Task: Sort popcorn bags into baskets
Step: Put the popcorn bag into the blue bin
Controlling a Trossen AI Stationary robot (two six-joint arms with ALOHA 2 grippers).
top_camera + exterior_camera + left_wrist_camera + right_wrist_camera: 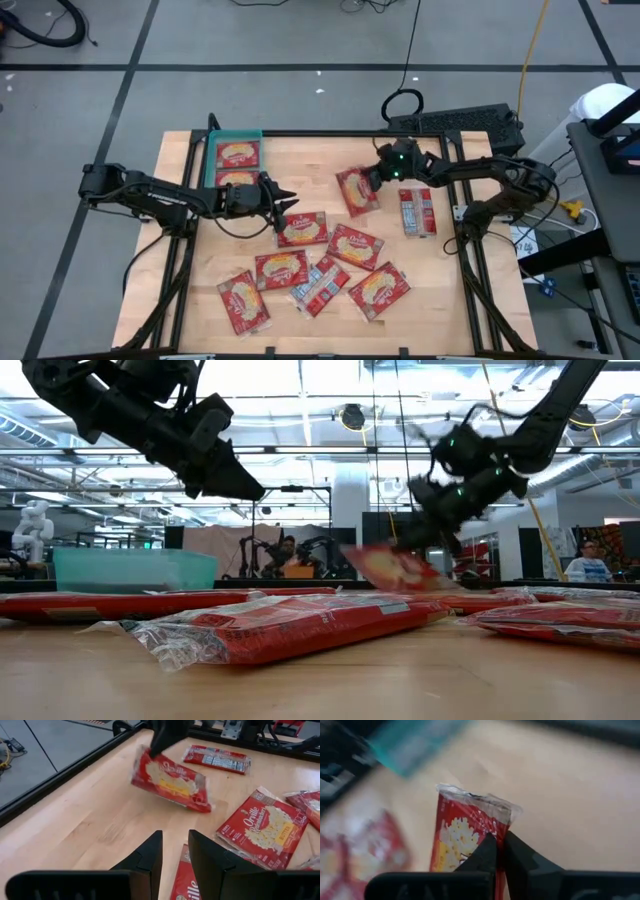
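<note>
Several red popcorn bags (330, 262) lie flat on the wooden table. A teal basket (214, 160) at the far left has two bags lying in it. My right gripper (372, 180) is shut on one red bag (357, 192) near the table's middle, which also shows as the tilted bag (170, 780) in the left wrist view. My left gripper (175, 855) hovers open above a bag (303, 229) on the table, with nothing between its fingers. My right gripper pinches the bag between its two fingers at one long edge, near a corner. The fingers (490, 851) slant down from the table's right side and lie along the bag. The bag hangs tilted below them, crimped far end (475, 800) raised and the other end lowest; whether that end touches the table, I cannot tell.
Two bags show their silvery face: one (417, 211) at the right, one (320, 286) among the near cluster. Bare wood lies between the basket and the held bag. A black frame (470, 270) borders the table. People (585, 565) stand in the room behind.
</note>
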